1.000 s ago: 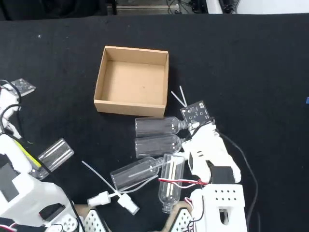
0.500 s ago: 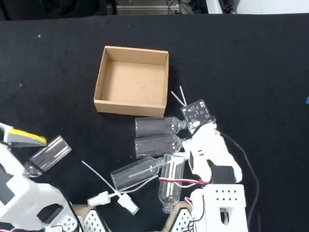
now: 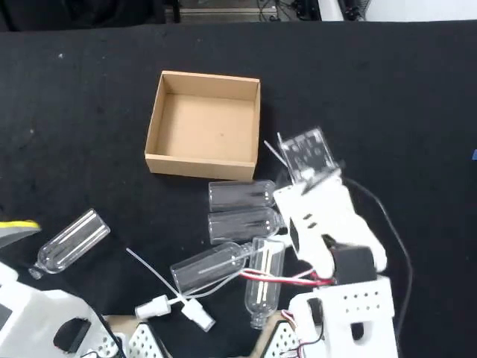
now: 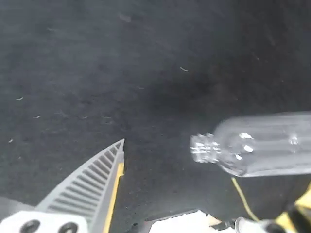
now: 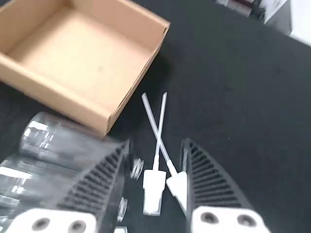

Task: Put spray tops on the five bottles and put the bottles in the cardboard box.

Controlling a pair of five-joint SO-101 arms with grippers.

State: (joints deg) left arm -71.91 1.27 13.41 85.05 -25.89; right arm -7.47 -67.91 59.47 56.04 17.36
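Because the spray tops (image 5: 151, 191) are light with thin, bendy tubes, the stiff head looks the safest hold. The right pincer (image 5: 155, 142) hangs open above them.

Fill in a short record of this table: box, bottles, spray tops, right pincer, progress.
box: cardboard box, open side up, nothing inside
bottles: five, all lying down; bottle cluster of four in front of the box, lone bottle apart from it
spray tops: first pair loose beside the bottle cluster; second pair lying below the right pincer
right pincer: open, above the second pair
progress: no bottle in the box yet
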